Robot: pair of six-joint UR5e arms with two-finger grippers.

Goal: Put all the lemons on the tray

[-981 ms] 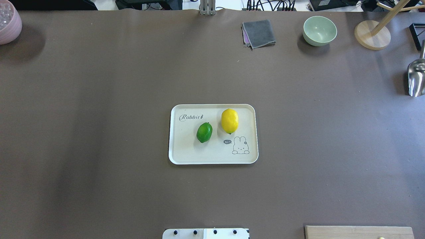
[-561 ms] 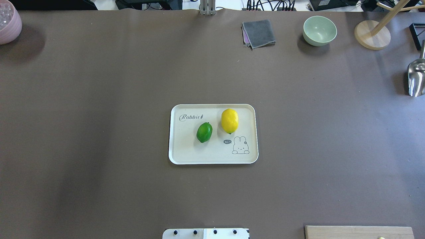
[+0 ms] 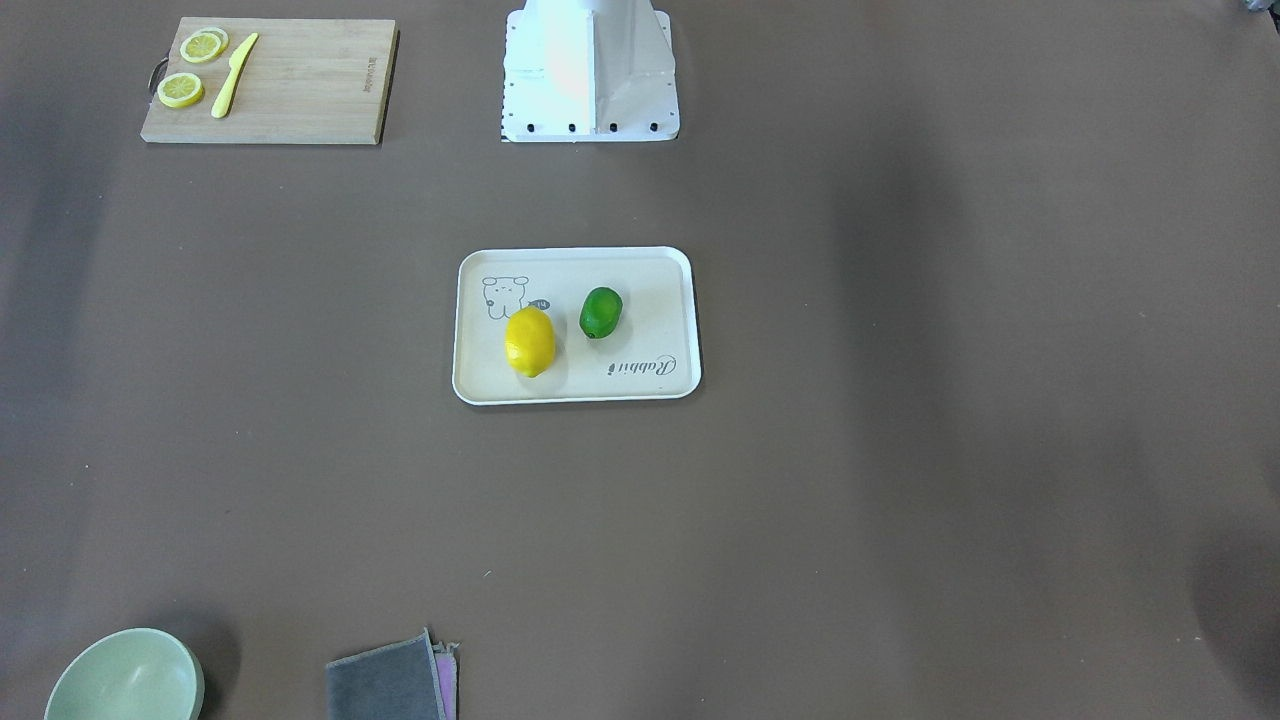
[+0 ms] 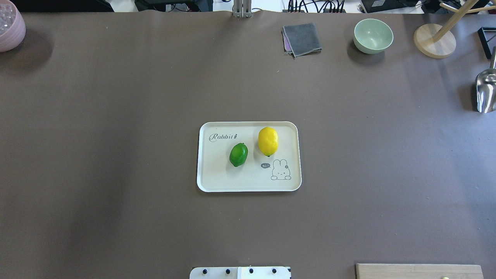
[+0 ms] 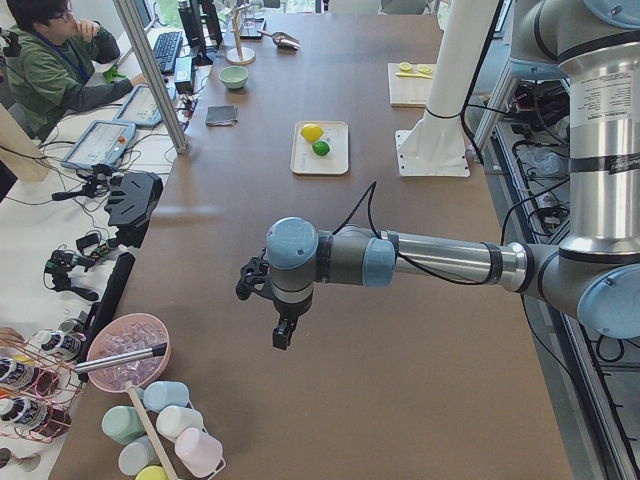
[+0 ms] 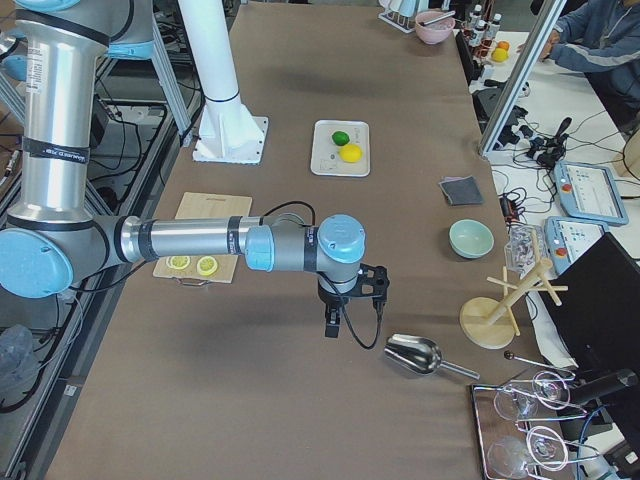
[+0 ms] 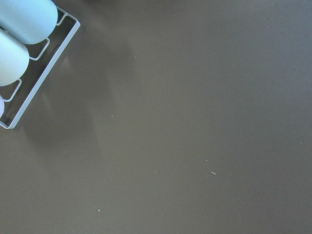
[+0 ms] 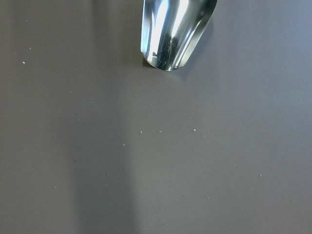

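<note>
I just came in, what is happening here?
Nothing is being handled now. The bright yellow lemon and the smaller glossy green lemon both lie on the flat cream rectangular tray, so the task looks done. The left gripper and the right gripper hang over the bare brown table near its two ends, far from the tray; whether their fingers are open cannot be told.

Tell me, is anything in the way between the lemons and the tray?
Nothing visible is. The yellow lemon and the green lemon already lie on the tray, apart from each other.
</note>
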